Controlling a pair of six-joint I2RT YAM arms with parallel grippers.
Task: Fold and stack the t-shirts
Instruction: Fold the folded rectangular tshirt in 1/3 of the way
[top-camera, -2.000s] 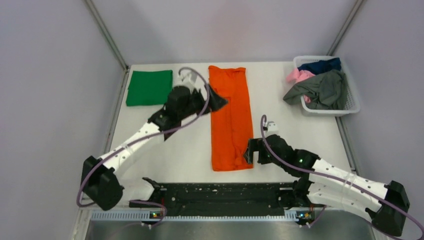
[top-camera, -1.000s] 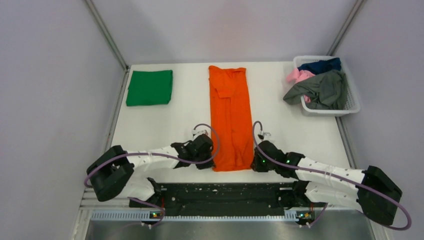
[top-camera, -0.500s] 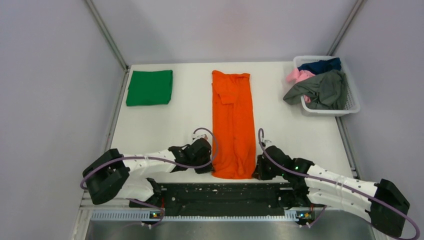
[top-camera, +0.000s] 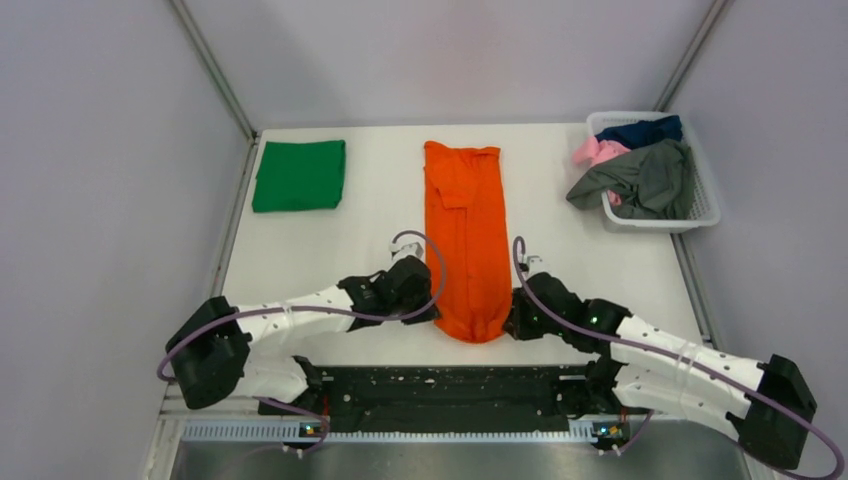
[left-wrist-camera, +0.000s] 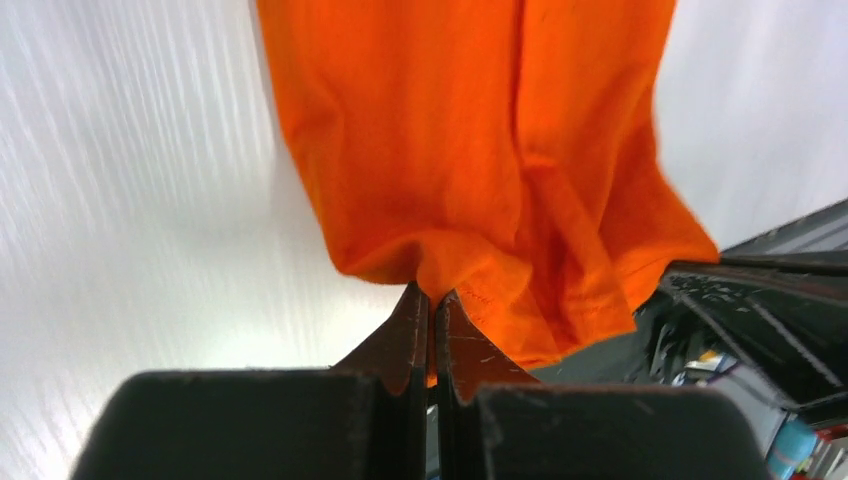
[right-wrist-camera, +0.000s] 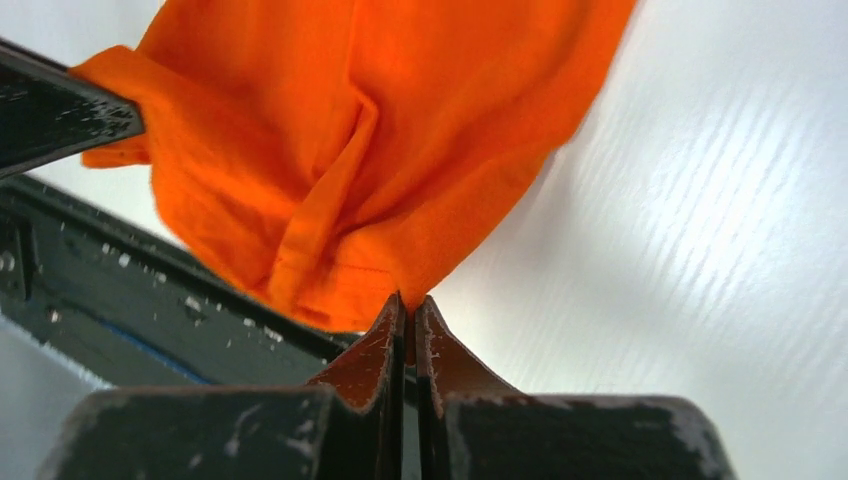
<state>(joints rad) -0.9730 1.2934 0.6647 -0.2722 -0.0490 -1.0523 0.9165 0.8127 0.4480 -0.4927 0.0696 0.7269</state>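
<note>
Green t-shirt (top-camera: 298, 175): folded flat, far-left of table (top-camera: 350, 250), well apart from both arms.
Left gripper (left-wrist-camera: 433, 300): pressed together, pinching near-left hem corner of orange t-shirt (top-camera: 465, 230).
Orange t-shirt: long strip mid-table, far end flat; near end bunched & narrowed betw. the 2 grippers.
Right gripper (right-wrist-camera: 408, 303): pressed together, pinching near-right corner of same hem.
Basket (top-camera: 655, 224): far-right; grey t-shirt (top-camera: 645, 180), pink t-shirt (top-camera: 592, 152), navy t-shirt (top-camera: 640, 130) heaped inside, well apart from grippers.

Top cam looks down from above and behind the near edge, whole table (top-camera: 330, 250) in frame. Wrist cams sit low and very close, one at each near corner of the orange t-shirt (top-camera: 466, 225). All three views share that near hem.
</note>
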